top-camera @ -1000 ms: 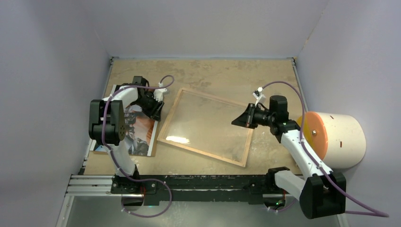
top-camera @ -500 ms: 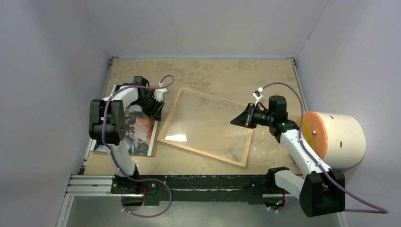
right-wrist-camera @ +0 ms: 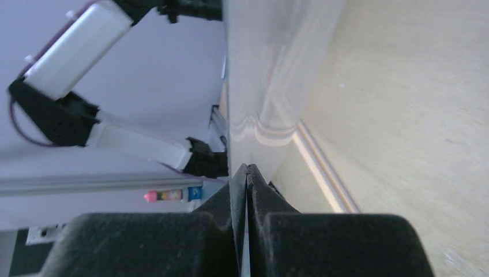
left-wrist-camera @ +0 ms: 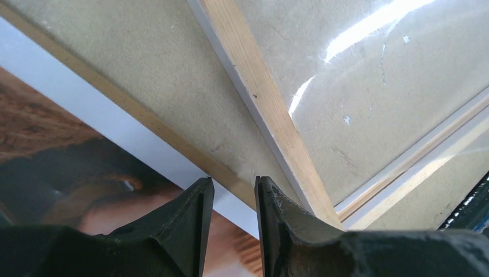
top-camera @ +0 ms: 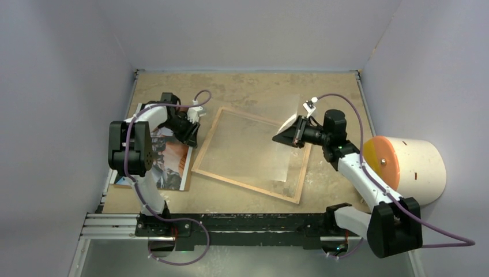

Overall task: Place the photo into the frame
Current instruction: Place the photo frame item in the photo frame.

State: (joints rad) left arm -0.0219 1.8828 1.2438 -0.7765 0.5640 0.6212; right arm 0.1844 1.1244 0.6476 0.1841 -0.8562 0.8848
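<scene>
**Count:** two tools, one photo, one frame, one clear sheet. Your left tool (top-camera: 189, 131), its jaws slightly spread with nothing between them, stands over the photo (top-camera: 170, 161) at the photo's edge. The frame (top-camera: 245, 184) lies on the bench (top-camera: 254, 86) just beside that tool. Your right tool (top-camera: 281, 138), pressed together on the clear sheet (top-camera: 291, 156), holds it tilted above the frame. Only the left wrist view shows the jaw gap, and only the right wrist view shows the pinched sheet edge.
</scene>
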